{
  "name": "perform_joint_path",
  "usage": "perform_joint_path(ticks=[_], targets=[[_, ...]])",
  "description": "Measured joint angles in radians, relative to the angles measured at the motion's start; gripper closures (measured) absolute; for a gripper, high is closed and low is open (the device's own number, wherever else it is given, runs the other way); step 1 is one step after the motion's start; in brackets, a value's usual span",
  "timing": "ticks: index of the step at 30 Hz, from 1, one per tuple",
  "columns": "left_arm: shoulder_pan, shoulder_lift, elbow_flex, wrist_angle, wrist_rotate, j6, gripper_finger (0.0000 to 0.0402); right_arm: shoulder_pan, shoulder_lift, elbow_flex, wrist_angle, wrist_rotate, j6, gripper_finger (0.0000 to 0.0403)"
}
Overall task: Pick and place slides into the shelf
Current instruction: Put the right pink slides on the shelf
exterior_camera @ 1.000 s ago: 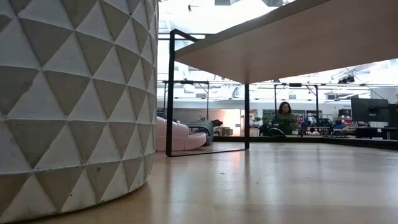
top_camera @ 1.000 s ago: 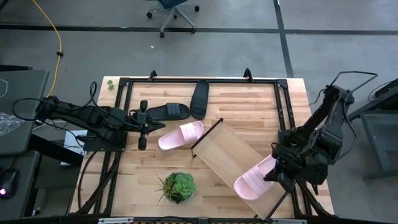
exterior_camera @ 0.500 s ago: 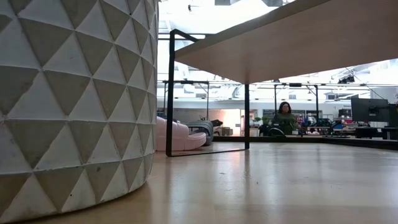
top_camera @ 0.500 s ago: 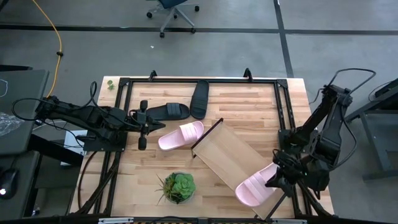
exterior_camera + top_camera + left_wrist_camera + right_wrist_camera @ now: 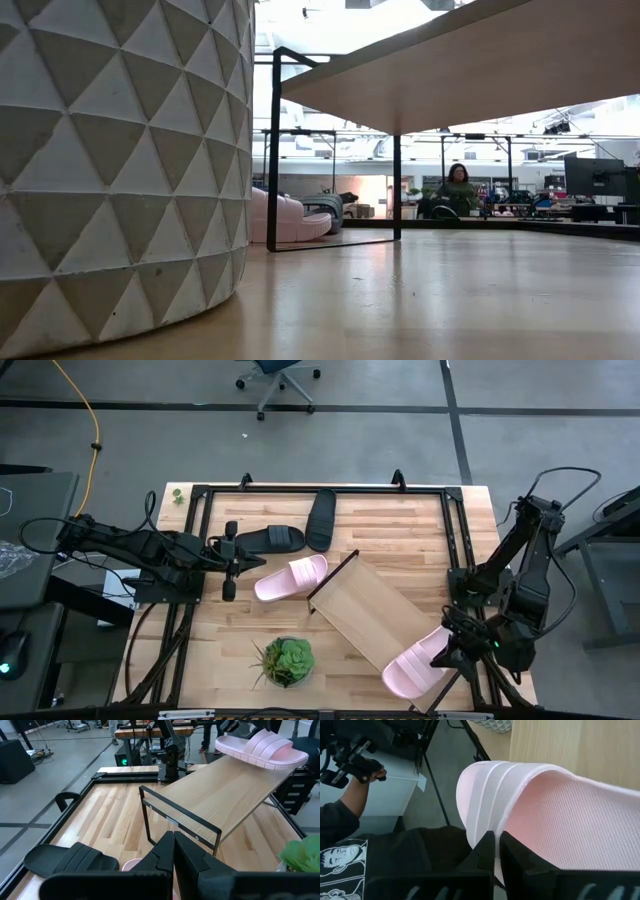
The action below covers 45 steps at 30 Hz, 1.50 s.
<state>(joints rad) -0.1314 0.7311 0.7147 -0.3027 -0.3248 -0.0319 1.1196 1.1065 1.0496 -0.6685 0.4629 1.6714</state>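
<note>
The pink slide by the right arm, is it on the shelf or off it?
On it. The pink slide rests at the shelf's near end, part of it over the edge, with the shut right gripper against it.

Evenly lit from overhead in the high view; only faint, soft shadows on the counter [image 5: 400, 530]. Blown out to white at the ceiling lights and windows in the low view, with a dull sheen across the boards. Blurred close up: the planter [image 5: 120, 160] there, and the dark fingers [image 5: 172, 862] in both wrist views.
</note>
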Motion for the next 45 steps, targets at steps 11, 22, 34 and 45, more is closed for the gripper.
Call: perform_joint_path(ticks=[11,22,34,45], targets=[[0.0,0.0,0.0,-0.005,0.0,-0.001,0.0401,0.003,0.034,0.0,0.003,-0.053,0.012,0.0403],[0.0,0.0,0.0,-0.006,-0.001,-0.001,0.0401,0.003,0.069,0.0,0.038,-0.078,0.015,0.0403],[0.0,0.0,0.0,-0.007,-0.001,-0.003,0.0401,0.02,0.079,0.0,0.037,-0.07,0.049,0.0403],[0.0,0.0,0.0,-0.007,-0.001,-0.003,0.0401,0.02,0.079,0.0,0.02,-0.083,0.057,0.0403]])
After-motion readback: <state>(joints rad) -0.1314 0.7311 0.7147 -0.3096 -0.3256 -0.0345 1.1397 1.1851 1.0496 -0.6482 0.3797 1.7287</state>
